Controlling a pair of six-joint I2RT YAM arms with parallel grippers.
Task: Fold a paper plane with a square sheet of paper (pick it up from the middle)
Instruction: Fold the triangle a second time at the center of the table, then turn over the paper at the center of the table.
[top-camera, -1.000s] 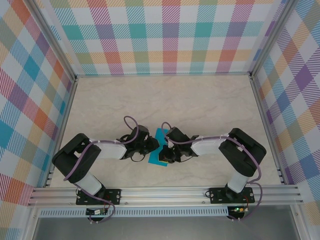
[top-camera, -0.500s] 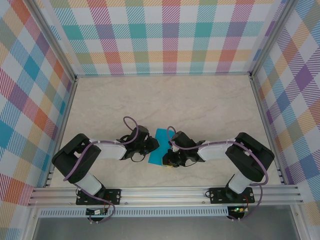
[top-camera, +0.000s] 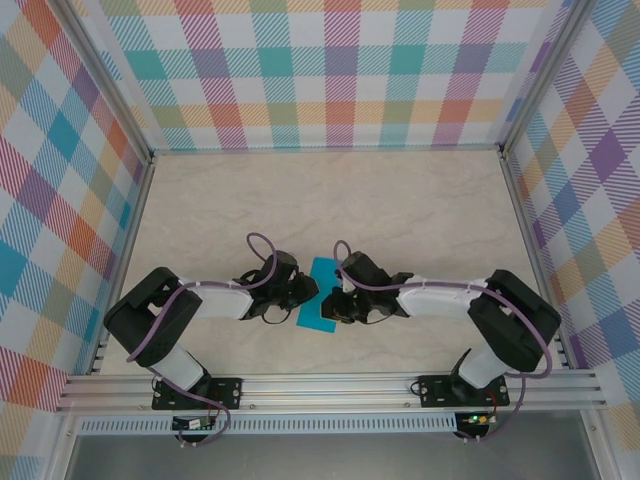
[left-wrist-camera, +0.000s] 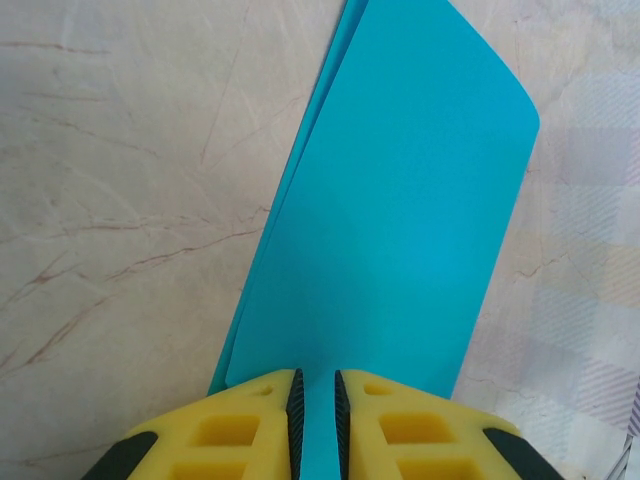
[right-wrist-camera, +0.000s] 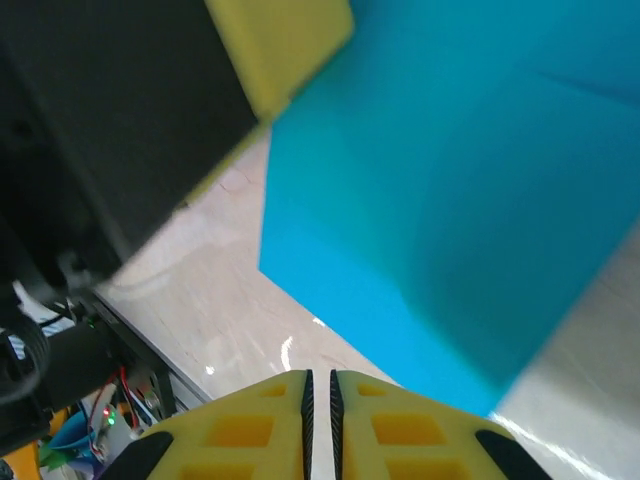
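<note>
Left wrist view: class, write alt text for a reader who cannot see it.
A folded teal square sheet of paper slants across a pale marbled table, layered along its left edge. The yellow left gripper, jaws almost together, rests on the sheet.

No readable text, labels or numbers anywhere

We count one square sheet of paper (top-camera: 318, 300), seemingly folded into two layers, though its edge reads poorly; two pincers, the left pincer (top-camera: 305, 290) and the right pincer (top-camera: 341, 301); one worktop (top-camera: 400, 200).
</note>
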